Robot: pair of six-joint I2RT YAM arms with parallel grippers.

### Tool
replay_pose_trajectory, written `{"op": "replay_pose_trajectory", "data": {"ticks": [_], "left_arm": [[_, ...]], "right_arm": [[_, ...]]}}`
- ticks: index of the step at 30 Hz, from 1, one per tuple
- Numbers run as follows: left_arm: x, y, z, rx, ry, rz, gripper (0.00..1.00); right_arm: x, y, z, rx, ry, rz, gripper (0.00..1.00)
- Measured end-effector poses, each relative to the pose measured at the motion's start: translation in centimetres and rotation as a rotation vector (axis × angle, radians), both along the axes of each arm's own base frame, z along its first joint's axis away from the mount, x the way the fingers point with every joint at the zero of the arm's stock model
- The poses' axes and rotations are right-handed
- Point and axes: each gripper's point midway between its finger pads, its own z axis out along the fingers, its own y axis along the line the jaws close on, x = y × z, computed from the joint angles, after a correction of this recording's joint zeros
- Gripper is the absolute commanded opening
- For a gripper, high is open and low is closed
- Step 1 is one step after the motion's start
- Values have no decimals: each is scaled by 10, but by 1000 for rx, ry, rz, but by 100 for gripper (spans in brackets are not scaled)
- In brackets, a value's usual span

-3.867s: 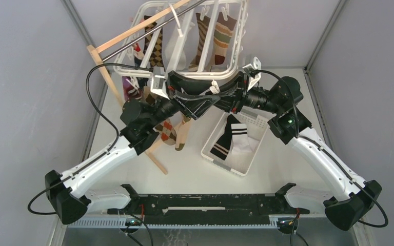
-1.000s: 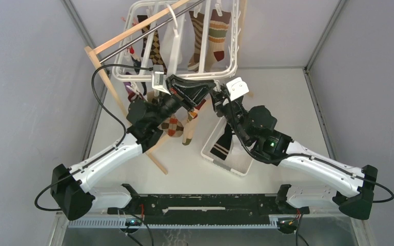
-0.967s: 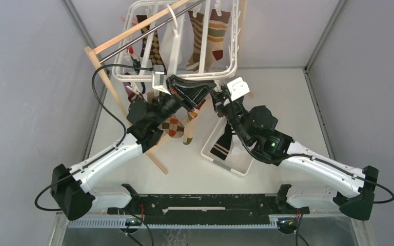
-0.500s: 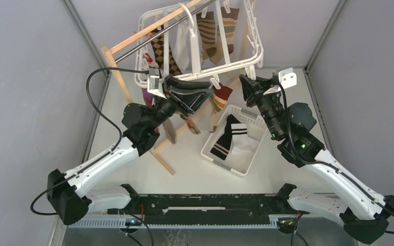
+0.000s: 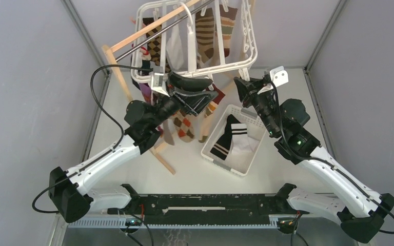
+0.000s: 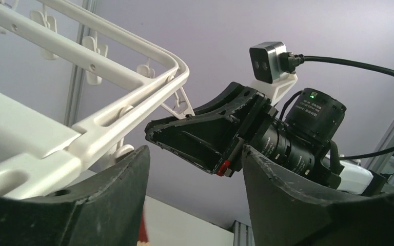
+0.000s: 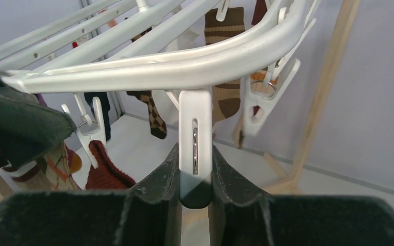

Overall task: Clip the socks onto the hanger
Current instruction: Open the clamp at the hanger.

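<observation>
Table (image 5: 184, 174): both arms are bolted at its near edge, and the stand and basket are set on it.
Wooden stand (image 5: 133, 35): placed at the far left, with a metal rod (image 5: 149, 41) carried slantwise just below its top bar.
Hanger (image 5: 220, 65): a white frame with parallel crossbars, hung by the rod and seen tilted. Its near edge is brought down between the two grippers (small white clips are strung along the rim).
Basket (image 5: 225, 166): white and slotted, set on the table right of centre, near the hanger's lower edge.
Socks: a striped brown-tan pair (image 5: 205, 31) and an argyle one (image 5: 156, 43) are hung within the frame at the far side. Another argyle sock (image 5: 184, 125) is hung low beside the left arm. A black sock with white stripes (image 5: 225, 136) and a white one (image 5: 243, 146) are laid in the basket.
Left gripper (image 6: 192, 154): the jaws are parted wide with nothing held between them. The hanger's corner is seen just beside one finger.
Right gripper (image 7: 195, 154): raised to the hanger's near rim, with the fingers (image 7: 159, 179) drawn narrow around a clip.
Clip (image 7: 195, 130): white, hung upright from the rim and pinched on both flat sides, its lower end sunk between the fingers.
</observation>
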Motion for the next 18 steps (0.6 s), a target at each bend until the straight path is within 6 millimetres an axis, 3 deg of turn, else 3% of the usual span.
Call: {"op": "replay_pose_trajectory", "data": {"ticks": [5,11,18], "left_arm": [[6,-13,2,8,57,-49,82],[5,-27,-6,13,129,-86,85],[22,-31,-12,28,216,-22,74]], "right_arm": [[3,5,-4,-17,3,25,0],[6,14,-11,-38,15,60,0],[8,24,-18,-57,26,93,0]]}}
